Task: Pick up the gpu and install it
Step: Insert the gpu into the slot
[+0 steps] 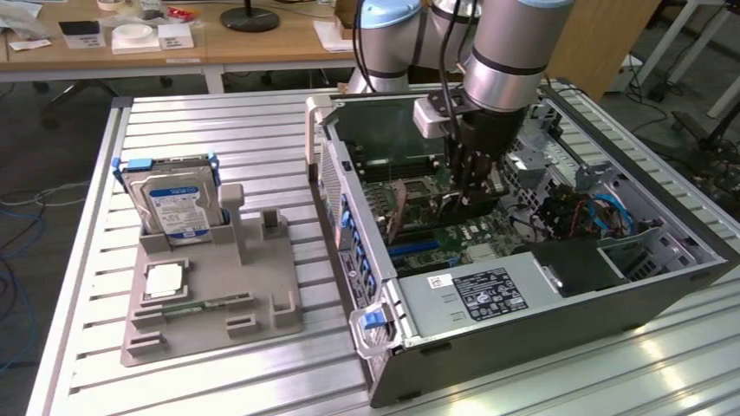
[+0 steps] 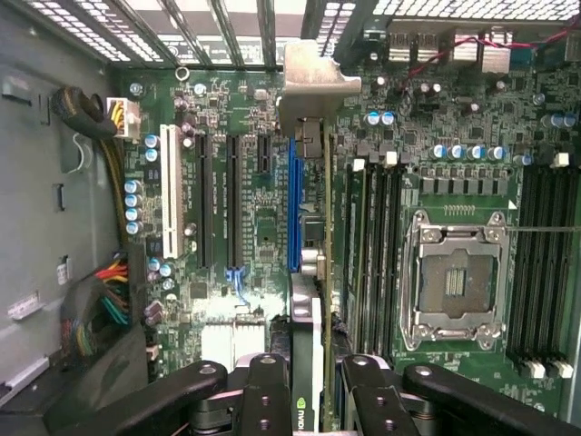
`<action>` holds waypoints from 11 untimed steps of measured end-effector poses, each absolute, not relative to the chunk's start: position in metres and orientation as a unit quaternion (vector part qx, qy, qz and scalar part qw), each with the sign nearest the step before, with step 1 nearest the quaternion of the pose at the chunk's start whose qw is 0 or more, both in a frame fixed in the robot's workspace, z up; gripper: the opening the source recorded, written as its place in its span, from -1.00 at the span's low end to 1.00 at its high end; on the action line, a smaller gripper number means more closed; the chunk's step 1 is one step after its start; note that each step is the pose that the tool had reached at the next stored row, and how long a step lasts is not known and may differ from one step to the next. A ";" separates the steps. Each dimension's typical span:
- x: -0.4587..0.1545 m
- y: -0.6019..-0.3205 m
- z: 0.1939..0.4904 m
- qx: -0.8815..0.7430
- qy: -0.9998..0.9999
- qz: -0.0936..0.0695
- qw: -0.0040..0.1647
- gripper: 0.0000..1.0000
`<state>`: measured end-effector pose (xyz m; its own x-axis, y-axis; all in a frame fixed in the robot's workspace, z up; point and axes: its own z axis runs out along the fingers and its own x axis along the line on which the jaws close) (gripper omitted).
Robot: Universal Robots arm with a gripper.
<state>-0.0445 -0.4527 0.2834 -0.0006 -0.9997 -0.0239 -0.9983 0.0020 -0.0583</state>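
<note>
Clamps the gpu [image 2: 311,236] edge-on in the end effector [image 2: 315,386], inside the computer case [image 1: 543,342], upright over the motherboard [image 2: 263,227], beside the motherboard's blue slot [image 2: 293,200].

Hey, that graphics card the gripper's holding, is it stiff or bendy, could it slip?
Probably stiff: the gpu looks straight edge-on from the fingers to its metal bracket. Likely fragile, being a thin board. Pinched at one end, it might pivot.

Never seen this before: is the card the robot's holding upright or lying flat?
Upright: the card stands on edge, clamped in the gripper, by the blue slot.
</note>
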 end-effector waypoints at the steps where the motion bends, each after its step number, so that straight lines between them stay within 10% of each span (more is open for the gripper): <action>1: -0.047 -0.453 0.281 -0.706 0.707 -0.012 0.029 -0.47; 11: -0.055 -0.453 0.273 -0.706 0.707 -0.012 0.029 -0.47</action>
